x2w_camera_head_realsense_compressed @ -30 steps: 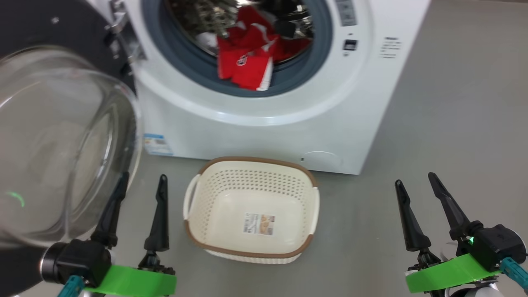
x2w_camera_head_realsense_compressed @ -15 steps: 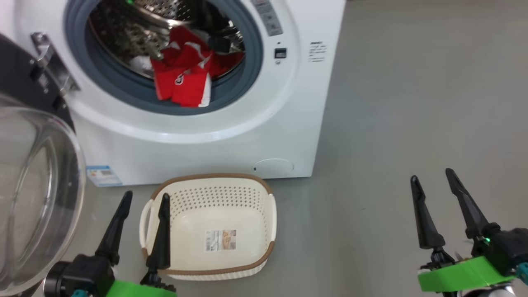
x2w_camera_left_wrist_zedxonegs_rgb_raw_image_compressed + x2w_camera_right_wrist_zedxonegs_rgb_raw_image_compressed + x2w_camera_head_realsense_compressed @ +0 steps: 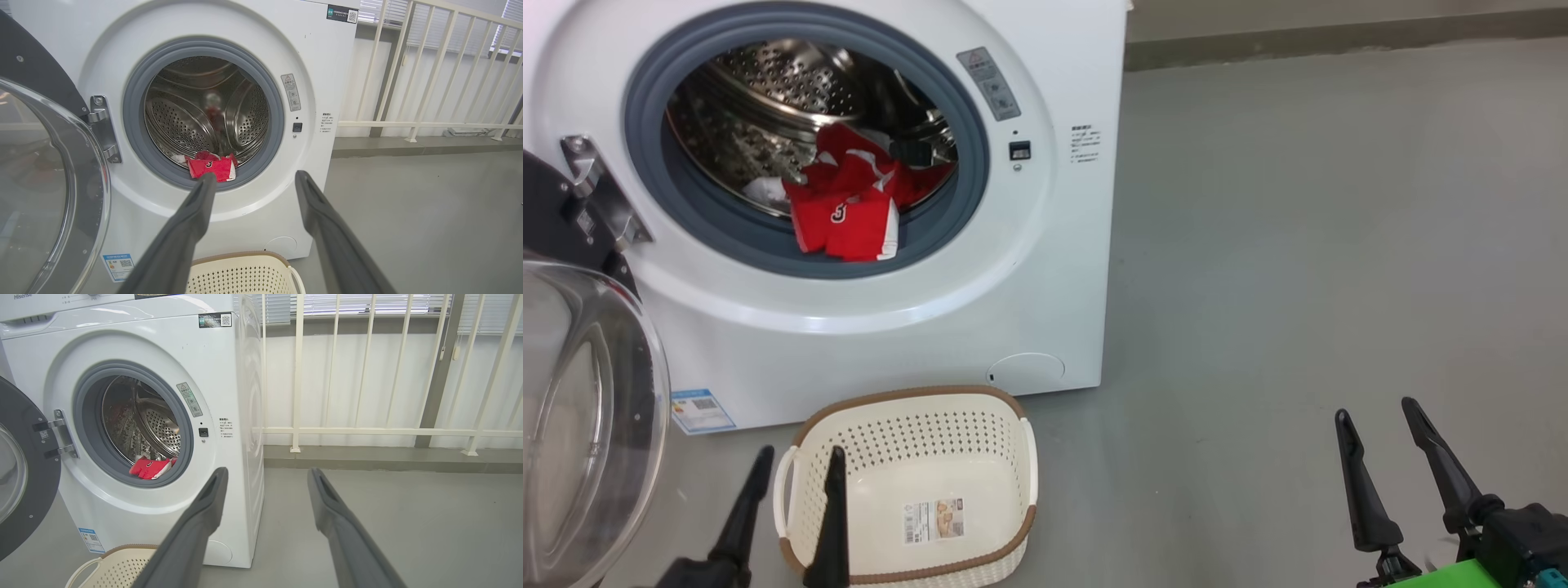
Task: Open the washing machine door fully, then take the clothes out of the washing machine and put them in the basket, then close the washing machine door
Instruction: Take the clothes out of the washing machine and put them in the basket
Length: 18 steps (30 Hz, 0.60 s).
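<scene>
Starting at the left, the large round black-rimmed washing machine door [image 3: 588,408], with its bulging clear glass bowl, is found swung wide on its metal hinge [image 3: 592,192], well clear of the opening. The opening step is judged done, and the door is so placed that the mouth is left free for reaching in.

Just beside it, the left claw [image 3: 800,452] is noted low in the head view, its two long dark fingers spread apart with nothing between them. In its own wrist view the fingers are seen pointed toward the lower part of the opening, which suggests that a reach is being lined up.

A small cream-white perforated plastic basket [image 3: 907,394] with a brown rim is set on the grey floor [image 3: 1298,245] just before the big white front-loading washing machine [image 3: 1045,269]. Apart from a sticker [image 3: 935,520] it is empty. Its place below the opening is judged to keep the carry short.

Bright red white-trimmed jersey clothes [image 3: 849,220] are seen at the front of the perforated steel drum [image 3: 768,90], partly draped over the grey rubber ring [image 3: 968,171]. Removal is not yet begun.

At the far right, the right claw [image 3: 1376,408] is held over bare floor, well apart from the machine, fingers spread and empty, apparently kept in reserve. A snag of cloth on the ring should be guarded against.
</scene>
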Available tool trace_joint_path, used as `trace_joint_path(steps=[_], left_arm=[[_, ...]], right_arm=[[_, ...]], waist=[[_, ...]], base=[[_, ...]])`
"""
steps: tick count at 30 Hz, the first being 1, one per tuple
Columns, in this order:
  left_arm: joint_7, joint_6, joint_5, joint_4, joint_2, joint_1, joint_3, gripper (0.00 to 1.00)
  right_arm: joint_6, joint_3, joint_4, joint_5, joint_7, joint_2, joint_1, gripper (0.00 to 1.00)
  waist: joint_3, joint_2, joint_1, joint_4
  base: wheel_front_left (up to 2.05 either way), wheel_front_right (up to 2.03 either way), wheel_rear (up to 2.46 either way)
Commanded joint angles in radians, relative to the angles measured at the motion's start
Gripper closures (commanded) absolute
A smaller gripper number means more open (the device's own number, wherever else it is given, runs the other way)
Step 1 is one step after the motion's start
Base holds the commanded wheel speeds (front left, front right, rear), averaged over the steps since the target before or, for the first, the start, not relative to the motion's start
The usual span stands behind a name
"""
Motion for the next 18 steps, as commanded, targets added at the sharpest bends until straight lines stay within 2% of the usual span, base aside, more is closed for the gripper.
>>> trace_joint_path(steps=[1,18], left_arm=[[-0.006,0.005,0.006,-0.022,0.012,-0.008,0.026,0.0],[-0.014,0.008,0.011,-0.025,0.019,0.024,-0.005,0.0]], right_arm=[[0.006,0.02,-0.019,0.002,-0.006,-0.013,-0.015,0.0],[0.006,0.015,-0.011,0.007,-0.006,-0.013,-0.008,0.0]], waist=[[-0.014,0.0,0.0,-0.011],[-0.033,0.0,0.0,-0.001]], base=[[-0.38,0.38,0.0],[-0.02,0.02,0.0]])
